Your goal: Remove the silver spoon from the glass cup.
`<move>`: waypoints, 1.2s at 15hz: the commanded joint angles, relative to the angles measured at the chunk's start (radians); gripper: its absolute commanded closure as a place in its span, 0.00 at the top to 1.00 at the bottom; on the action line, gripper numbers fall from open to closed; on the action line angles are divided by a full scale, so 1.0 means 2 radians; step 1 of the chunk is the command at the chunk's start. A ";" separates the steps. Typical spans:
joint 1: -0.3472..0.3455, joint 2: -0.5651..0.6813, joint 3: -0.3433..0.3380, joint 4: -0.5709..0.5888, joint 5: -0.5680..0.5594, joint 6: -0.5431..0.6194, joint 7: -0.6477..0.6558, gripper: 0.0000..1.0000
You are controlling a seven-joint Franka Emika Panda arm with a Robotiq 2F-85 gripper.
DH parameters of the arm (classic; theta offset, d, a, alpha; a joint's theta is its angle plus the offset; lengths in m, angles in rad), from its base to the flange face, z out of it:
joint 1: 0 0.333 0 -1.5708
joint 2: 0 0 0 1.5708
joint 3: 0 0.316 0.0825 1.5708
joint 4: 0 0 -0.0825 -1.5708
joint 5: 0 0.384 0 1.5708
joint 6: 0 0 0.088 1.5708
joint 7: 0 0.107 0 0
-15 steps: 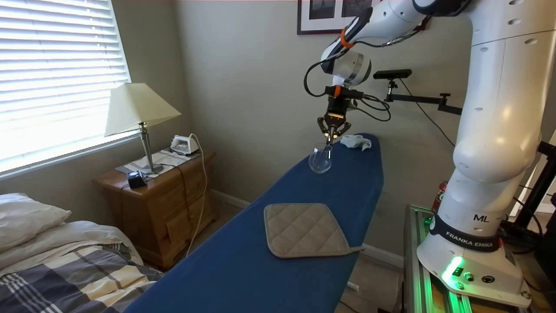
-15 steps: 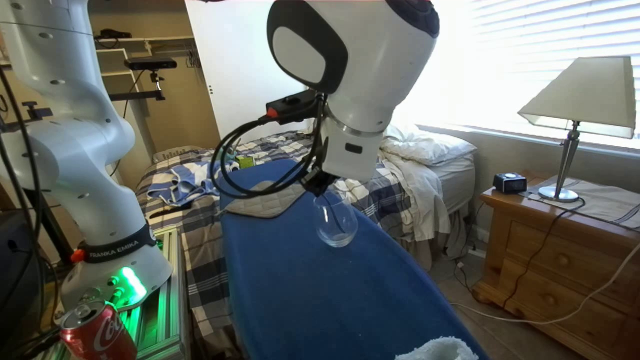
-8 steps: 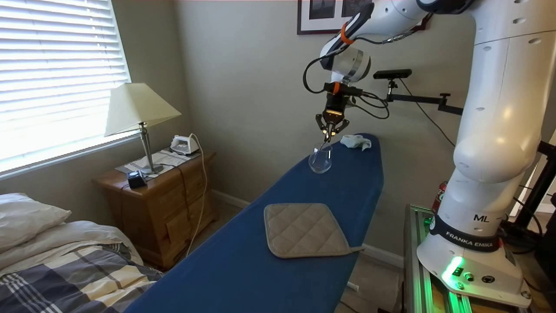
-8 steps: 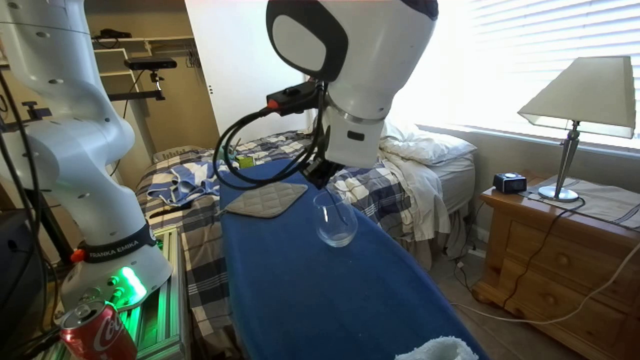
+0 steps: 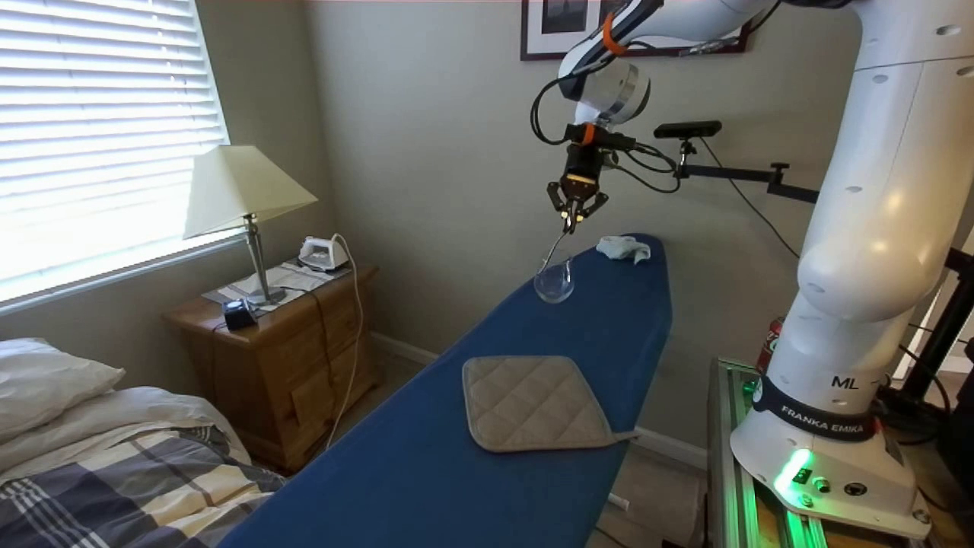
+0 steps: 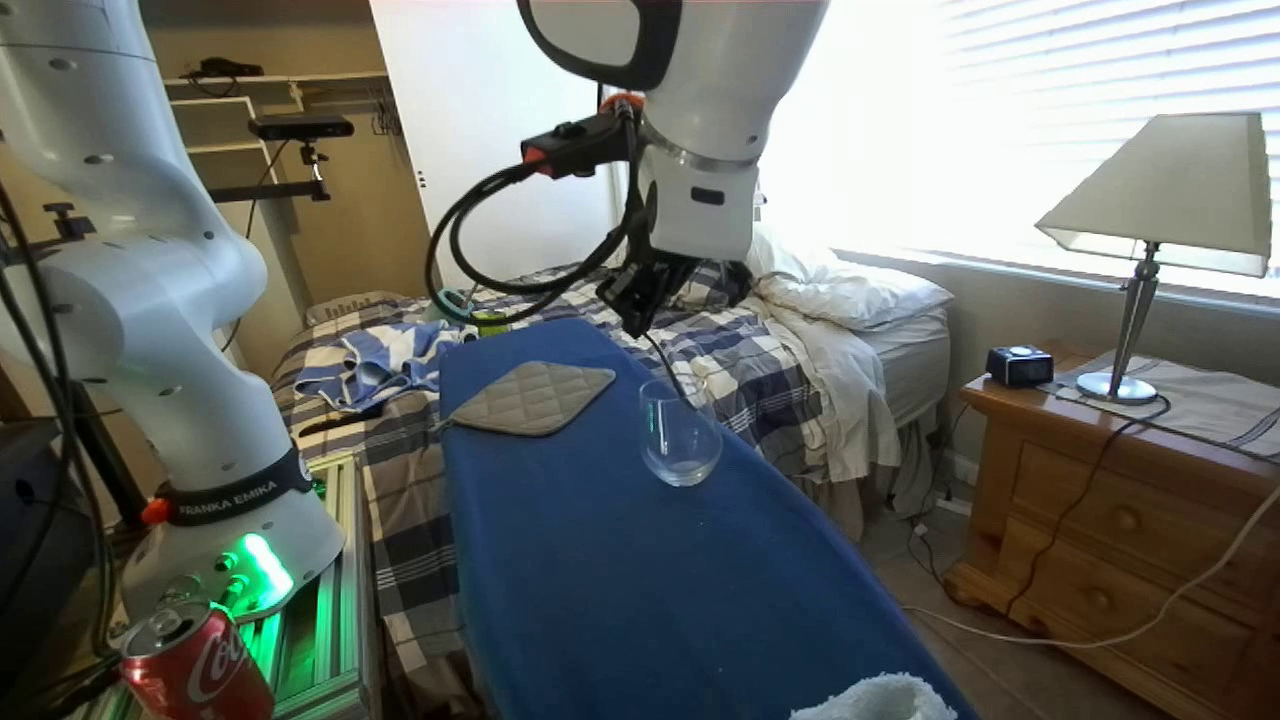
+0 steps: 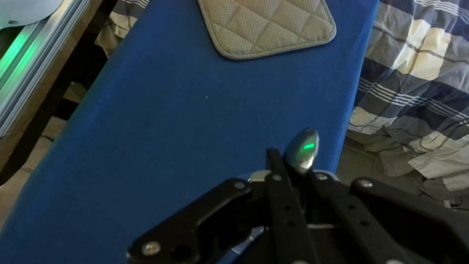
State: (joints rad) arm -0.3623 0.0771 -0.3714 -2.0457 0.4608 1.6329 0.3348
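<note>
The silver spoon (image 5: 555, 247) hangs slanted from my gripper (image 5: 571, 221), with its thin handle pointing down. In the wrist view the spoon's bowl (image 7: 303, 149) sticks out between the fingertips, so my gripper (image 7: 296, 174) is shut on it near the bowl. The clear glass cup (image 5: 554, 283) stands on the blue board below the gripper. It also shows in an exterior view (image 6: 680, 450). The spoon's lower end is at the cup's rim in both exterior views; I cannot tell if it is just inside or touching. In the wrist view the cup is mostly hidden behind the gripper.
The blue ironing board (image 5: 426, 472) bears a tan quilted pad (image 5: 536, 403) and a white cloth (image 5: 624, 248). A wooden nightstand (image 5: 274, 373) with a lamp (image 5: 247, 190), a bed (image 5: 137, 479) and a red can (image 6: 197, 665) stand around it.
My gripper has risen, drawing the spoon up so most of it is above the cup. The spoon slants more. The cup has shifted slightly, leftward in one view and rightward in another.
</note>
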 commanded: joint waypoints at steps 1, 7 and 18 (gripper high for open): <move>0.006 -0.037 0.005 -0.020 -0.020 -0.007 0.016 0.03; 0.007 -0.048 0.006 -0.032 -0.036 -0.014 0.030 0.03; 0.012 -0.111 0.024 -0.041 -0.094 -0.005 0.061 0.03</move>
State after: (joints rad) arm -0.3450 -0.0740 -0.3383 -2.0938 0.3117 1.6154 0.4285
